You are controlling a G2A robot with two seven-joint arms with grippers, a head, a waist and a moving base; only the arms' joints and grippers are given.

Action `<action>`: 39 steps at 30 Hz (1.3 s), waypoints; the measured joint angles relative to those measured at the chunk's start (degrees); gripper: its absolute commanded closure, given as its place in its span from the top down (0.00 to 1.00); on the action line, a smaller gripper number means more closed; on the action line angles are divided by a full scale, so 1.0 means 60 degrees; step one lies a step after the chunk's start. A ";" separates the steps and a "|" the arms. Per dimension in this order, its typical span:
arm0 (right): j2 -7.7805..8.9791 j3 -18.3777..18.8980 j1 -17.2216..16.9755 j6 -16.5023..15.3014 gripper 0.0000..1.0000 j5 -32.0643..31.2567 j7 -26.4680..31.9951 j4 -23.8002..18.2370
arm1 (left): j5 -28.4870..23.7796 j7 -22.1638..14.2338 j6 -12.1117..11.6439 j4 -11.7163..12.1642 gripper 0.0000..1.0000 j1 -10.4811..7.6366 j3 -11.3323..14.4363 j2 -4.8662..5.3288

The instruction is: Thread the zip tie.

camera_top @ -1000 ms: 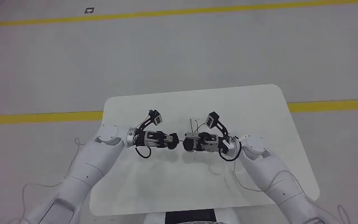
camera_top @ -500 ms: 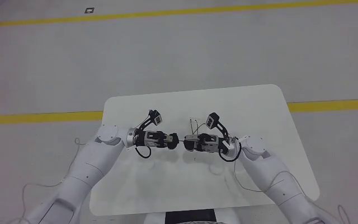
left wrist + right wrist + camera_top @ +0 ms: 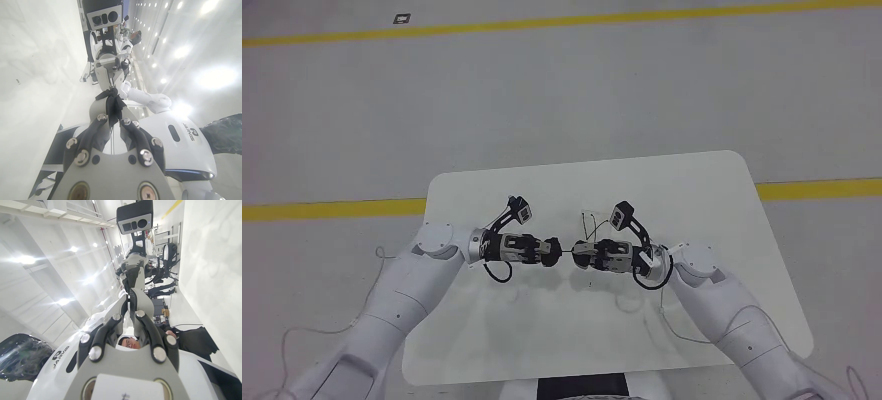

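Observation:
Over the middle of the white table (image 3: 712,190) my two grippers face each other tip to tip. A thin dark zip tie (image 3: 565,248) runs across the small gap between them. My left gripper (image 3: 554,250) is shut on one end; in the left wrist view its black fingertips (image 3: 113,106) pinch together and the thin strap (image 3: 113,136) runs back between the fingers. My right gripper (image 3: 579,254) is shut on the other end. In the right wrist view, its fingers (image 3: 132,306) have dark ribbed pads (image 3: 131,298), with the left gripper (image 3: 132,275) just beyond.
A thin dark strand (image 3: 588,218) curls up above the right gripper. The table top has a small dark speck (image 3: 590,284) near the grippers. Yellow floor lines (image 3: 332,210) run beside and behind the table.
The grippers have stayed in place, the right one closing from about half open. A short stretch of the tie still shows between the fingertips.

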 measured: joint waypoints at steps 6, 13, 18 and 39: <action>0.0012 -0.0017 0.0001 -0.0025 0.00 -0.0066 -0.0083 -0.0026 | 0.0000 0.0000 0.0000 0.0000 0.00 0.0000 0.0000 0.0000; 0.0024 -0.0032 -0.0004 -0.0074 0.00 -0.0084 -0.0152 -0.0025 | 0.0000 0.0000 0.0000 0.0000 0.44 0.0000 0.0000 0.0000; 0.0030 -0.0065 -0.0013 -0.0106 0.00 -0.0133 -0.0190 -0.0039 | 0.0000 0.0000 0.0000 0.0000 0.32 0.0000 0.0000 0.0000; 0.0003 -0.0189 -0.0008 -0.0327 0.00 0.0207 -0.0282 -0.0066 | 0.0000 0.0000 0.0000 0.0000 0.20 0.0000 0.0000 0.0000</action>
